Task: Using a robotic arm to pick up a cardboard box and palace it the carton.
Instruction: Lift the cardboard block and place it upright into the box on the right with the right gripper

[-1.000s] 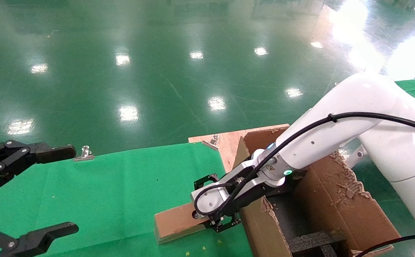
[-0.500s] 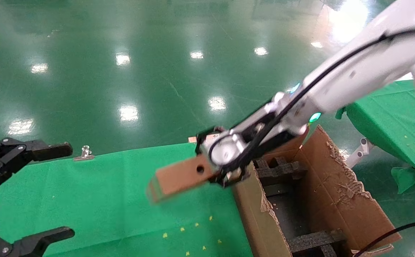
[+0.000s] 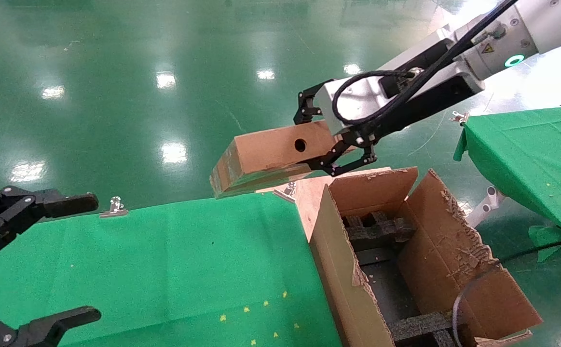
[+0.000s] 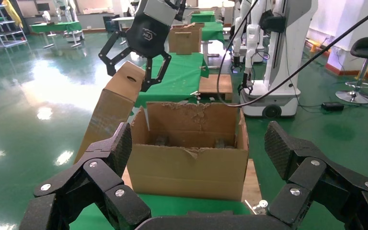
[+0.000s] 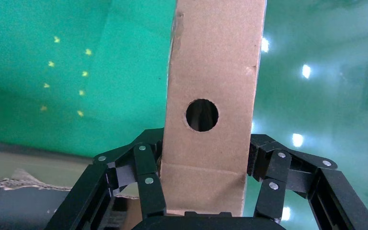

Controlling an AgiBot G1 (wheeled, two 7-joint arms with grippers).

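Observation:
The white robotic arm (image 3: 526,24) comes in from the upper right. Its right gripper (image 3: 328,137) is shut on one end of the small cardboard box (image 3: 266,154), which has a round hole. It holds the box in the air, tilted, above the far left corner of the carton (image 3: 343,270). The right wrist view shows the box (image 5: 211,72) clamped in the gripper (image 5: 203,163). The left wrist view shows the carton (image 4: 187,167) and the lifted box (image 4: 112,105). My left gripper (image 3: 82,260) is open and empty at the near left, as the left wrist view (image 4: 199,148) also shows.
The green cloth table (image 3: 164,260) lies left of the carton. Black foam blocks (image 3: 376,226) sit inside the carton. A second green table (image 3: 526,149) stands at the right. A metal clip (image 3: 113,207) is on the table's far edge. A black cable (image 3: 478,284) hangs by the carton's right flap.
The right gripper has lifted the cardboard box off the green table, up and away towards the right. The left gripper has not moved.

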